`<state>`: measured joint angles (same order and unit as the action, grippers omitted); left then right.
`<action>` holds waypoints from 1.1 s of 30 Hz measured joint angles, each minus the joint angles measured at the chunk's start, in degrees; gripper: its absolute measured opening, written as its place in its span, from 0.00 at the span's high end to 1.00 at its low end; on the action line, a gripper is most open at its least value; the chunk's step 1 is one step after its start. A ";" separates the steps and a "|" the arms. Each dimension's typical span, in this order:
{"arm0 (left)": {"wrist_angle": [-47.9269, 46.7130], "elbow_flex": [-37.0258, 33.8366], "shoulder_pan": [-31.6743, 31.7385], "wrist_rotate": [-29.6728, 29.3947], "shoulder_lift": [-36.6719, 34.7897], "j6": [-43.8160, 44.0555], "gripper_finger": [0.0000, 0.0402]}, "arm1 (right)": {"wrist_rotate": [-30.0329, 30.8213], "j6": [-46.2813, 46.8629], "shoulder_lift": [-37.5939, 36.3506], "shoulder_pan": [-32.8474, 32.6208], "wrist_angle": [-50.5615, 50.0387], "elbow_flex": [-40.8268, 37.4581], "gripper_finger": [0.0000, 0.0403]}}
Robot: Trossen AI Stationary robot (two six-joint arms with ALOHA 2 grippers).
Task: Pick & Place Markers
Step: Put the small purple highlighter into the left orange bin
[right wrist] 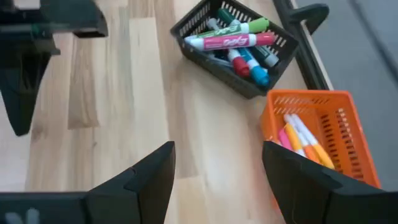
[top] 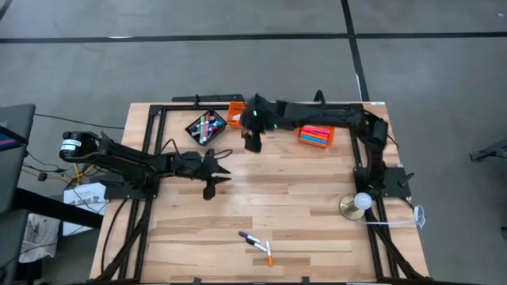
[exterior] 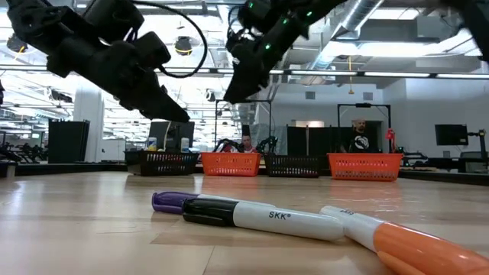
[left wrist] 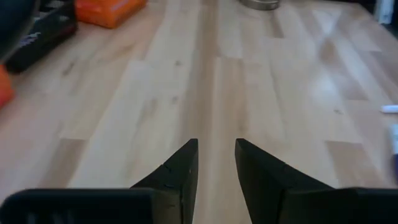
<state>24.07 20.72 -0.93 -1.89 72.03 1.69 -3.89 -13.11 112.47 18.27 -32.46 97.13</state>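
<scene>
Markers fill bins along the table's far edge: a black bin at about eleven o'clock holds a mixed lot, pink, green, blue and red; an orange bin beside it holds orange and pink ones; another orange bin at one o'clock holds more. Three loose markers lie at six o'clock near the front edge, a purple-capped marker, a black-capped marker and an orange-capped marker, close together. The right gripper hangs above the bare wood beside the first orange bin, fingers half open, empty. The left gripper hovers at nine o'clock, fingers slightly parted, holding nothing.
</scene>
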 joint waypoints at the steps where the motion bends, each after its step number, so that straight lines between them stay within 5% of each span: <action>1: 0.11 0.01 -1.04 -0.49 0.00 0.54 0.74 | 2.41 0.66 -1.44 -1.34 1.34 -2.48 0.42; 8: 1.33 0.01 -7.51 -7.89 0.04 3.65 0.74 | 13.29 7.61 -13.74 -10.82 14.37 -22.78 0.42; 16: 6.37 0.05 -10.08 -9.35 1.50 7.67 0.74 | 11.28 15.74 -23.85 -22.91 31.99 -39.59 0.42; 20: 8.13 0.07 -11.07 -9.54 4.42 9.50 0.74 | 11.89 15.92 -24.26 -28.90 36.50 -41.54 0.42; 27: 10.95 0.05 -13.55 -9.47 11.56 13.58 0.74 | 25.92 25.54 -22.23 -34.89 31.80 -41.61 0.46; 33: 12.00 0.87 -14.25 -9.48 14.66 15.26 0.74 | 25.75 30.69 -17.72 -37.85 29.78 -41.52 0.50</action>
<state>36.08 21.59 -15.18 -11.37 86.69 16.95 21.86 17.58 94.75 -19.58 -2.68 55.61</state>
